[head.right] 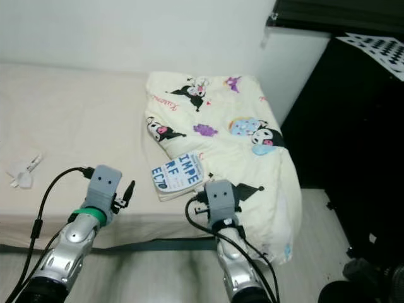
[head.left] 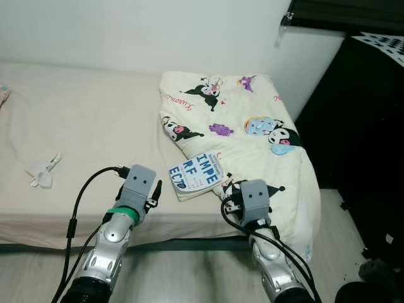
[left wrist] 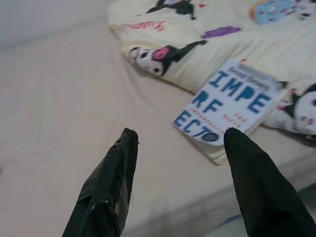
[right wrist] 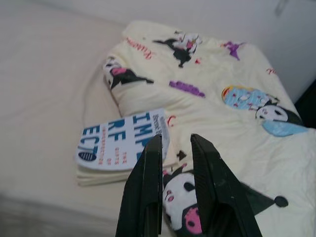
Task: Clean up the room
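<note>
A white book (head.left: 196, 175) with big blue letters lies near the bed's front edge, half on a cream cartoon-print blanket (head.left: 252, 126). My left gripper (head.left: 156, 188) hovers just left of the book over the beige sheet. In the left wrist view it (left wrist: 181, 133) is open, and the book (left wrist: 229, 101) lies just beyond its fingertips. My right gripper (head.left: 227, 192) sits at the book's right side over the blanket. Its fingers (right wrist: 148, 168) stand close together with nothing between them, the book (right wrist: 123, 138) beside them.
A small white wrapper-like scrap (head.left: 44, 172) lies on the beige bed (head.left: 95, 120) to the left. Black furniture (head.left: 366, 126) stands to the right of the bed. The blanket hangs over the bed's right corner toward the pale floor (head.left: 189, 271).
</note>
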Tool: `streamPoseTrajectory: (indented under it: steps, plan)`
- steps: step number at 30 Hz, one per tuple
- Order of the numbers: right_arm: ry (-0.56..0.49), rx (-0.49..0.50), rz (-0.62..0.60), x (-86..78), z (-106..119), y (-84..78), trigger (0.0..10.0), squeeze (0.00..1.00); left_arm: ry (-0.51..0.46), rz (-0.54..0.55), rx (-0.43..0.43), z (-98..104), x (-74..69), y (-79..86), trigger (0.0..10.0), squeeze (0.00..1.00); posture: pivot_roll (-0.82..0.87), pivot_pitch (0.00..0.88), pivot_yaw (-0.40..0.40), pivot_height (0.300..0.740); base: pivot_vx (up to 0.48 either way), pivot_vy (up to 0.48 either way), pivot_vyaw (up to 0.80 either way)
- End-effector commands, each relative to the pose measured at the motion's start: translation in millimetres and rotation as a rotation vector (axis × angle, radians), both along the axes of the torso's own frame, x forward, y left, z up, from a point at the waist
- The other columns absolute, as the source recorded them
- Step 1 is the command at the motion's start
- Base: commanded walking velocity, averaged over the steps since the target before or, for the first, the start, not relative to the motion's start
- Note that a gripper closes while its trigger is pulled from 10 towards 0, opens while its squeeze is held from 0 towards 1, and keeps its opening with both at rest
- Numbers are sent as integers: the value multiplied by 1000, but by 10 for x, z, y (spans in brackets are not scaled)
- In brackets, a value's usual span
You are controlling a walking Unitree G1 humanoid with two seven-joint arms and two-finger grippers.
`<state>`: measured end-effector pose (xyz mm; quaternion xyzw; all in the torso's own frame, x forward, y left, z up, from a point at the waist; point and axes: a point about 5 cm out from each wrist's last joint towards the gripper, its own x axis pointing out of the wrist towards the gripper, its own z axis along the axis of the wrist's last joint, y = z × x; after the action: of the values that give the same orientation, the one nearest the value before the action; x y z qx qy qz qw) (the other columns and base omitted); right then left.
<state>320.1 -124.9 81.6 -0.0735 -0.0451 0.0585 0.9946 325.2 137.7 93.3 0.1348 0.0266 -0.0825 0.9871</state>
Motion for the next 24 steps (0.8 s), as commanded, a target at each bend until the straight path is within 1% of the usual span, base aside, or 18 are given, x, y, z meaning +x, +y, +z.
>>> streamPoseTrajectory:
  steps: [1, 6, 12, 15, 24]
  plan:
    - [-2, 17, -7, -9, -4, -20, 10000, 0, -9, -21, -6, -3, -30, -38, 10000, 0, -18, 47, 0, 740, 0, 0, 0]
    - [-8, 24, 14, -16, 11, 22, 10000, 0, -12, -2, -4, 3, -23, -44, 10000, 0, -17, 51, -3, 740, 0, 0, 0]
    - [-5, 22, 13, -19, 8, 21, 10000, 0, -30, 1, -1, 15, -20, -37, 10000, 0, -17, 51, -3, 740, 0, 0, 0]
    - [4, 21, 10, -25, -10, 10, 10000, 0, -40, 19, -3, 26, -16, -18, 10000, 0, -19, 52, -2, 740, 319, 0, 0]
    - [12, 21, 8, -36, -29, 12, 10000, 0, -47, 19, -4, 41, -16, -19, 10000, 0, -18, 52, 1, 740, 338, 0, 0]
